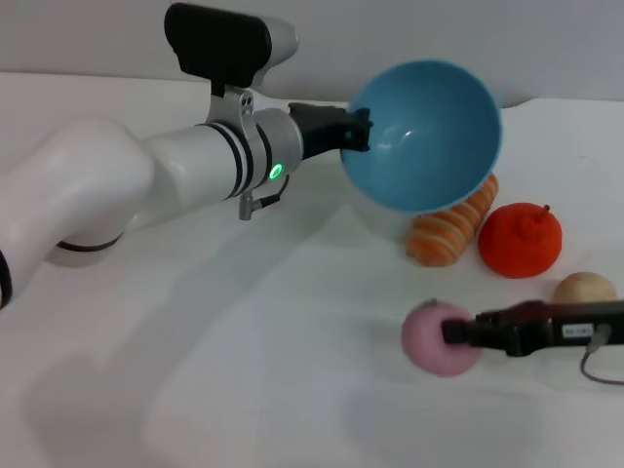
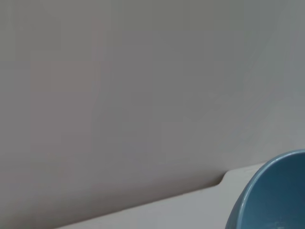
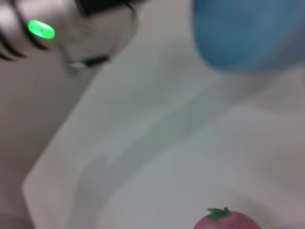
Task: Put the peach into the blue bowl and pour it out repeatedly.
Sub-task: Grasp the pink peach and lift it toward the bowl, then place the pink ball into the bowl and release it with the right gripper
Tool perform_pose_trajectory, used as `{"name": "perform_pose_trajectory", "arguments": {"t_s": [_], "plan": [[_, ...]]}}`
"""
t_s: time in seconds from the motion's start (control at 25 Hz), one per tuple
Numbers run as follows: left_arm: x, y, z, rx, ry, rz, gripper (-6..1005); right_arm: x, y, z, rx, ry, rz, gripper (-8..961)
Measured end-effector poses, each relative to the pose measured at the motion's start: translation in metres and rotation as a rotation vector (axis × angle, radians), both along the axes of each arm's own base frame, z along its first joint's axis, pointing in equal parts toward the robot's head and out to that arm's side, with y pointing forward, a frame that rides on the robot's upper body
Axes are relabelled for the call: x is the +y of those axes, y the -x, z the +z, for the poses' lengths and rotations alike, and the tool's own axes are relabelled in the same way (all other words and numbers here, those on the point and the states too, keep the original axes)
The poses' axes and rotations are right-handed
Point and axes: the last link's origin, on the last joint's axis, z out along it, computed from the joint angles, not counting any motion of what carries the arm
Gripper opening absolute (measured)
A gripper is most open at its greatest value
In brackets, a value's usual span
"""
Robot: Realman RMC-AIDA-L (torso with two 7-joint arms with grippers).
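Head view: one round light-blue plastic bowl (image 1: 421, 135) at 1 o'clock, tipped on edge, rim clamped by left gripper (image 1: 357, 131). One pale-pink round peach (image 1: 440, 338) at 4 o'clock above white table (image 1: 244, 370), clasped by right gripper (image 1: 454, 331). Beyond: one striped orange bread roll (image 1: 450, 234), half hidden by bowl; one bright orange fruit (image 1: 520, 240); one beige lump (image 1: 585, 288).

Left wrist view: only bowl rim (image 2: 271, 195), cut off at 5 o'clock.

Right wrist view: blurred bowl (image 3: 248, 31) at 1 o'clock, peach top (image 3: 226, 220) cut off at 5 o'clock.

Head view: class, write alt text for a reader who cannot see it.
The left gripper holds a round, deep light-blue plastic bowl tipped in the air by its rim, while the right gripper clasps a small pale-pink peach above the white table.
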Motion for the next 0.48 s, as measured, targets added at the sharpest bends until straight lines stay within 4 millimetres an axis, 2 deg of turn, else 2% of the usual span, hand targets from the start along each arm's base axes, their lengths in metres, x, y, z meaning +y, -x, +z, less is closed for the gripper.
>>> {"name": "perform_pose_trajectory", "arguments": {"t_s": [0.08, 0.12, 0.16, 0.32, 0.36, 0.48], "plan": [[0.0, 0.003, 0.0, 0.014, 0.005, 0.0, -1, 0.003, 0.01, 0.011, 0.036, -0.007, 0.046, 132], [-0.001, 0.005, 0.0, 0.022, 0.012, -0.002, -1, 0.005, 0.021, 0.025, 0.078, -0.016, 0.099, 105], [-0.003, 0.007, -0.001, 0.034, 0.037, -0.014, -1, 0.005, 0.021, 0.025, 0.078, -0.016, 0.099, 98], [-0.004, 0.006, 0.001, 0.058, 0.091, -0.052, -1, 0.013, 0.039, 0.061, 0.086, -0.066, 0.18, 70], [-0.004, 0.005, 0.002, 0.067, 0.109, -0.064, 0, 0.018, 0.046, 0.077, 0.053, -0.102, 0.191, 63], [-0.003, 0.003, 0.003, 0.093, 0.136, -0.09, 0, 0.022, 0.051, 0.089, 0.028, -0.136, 0.195, 58]]}}
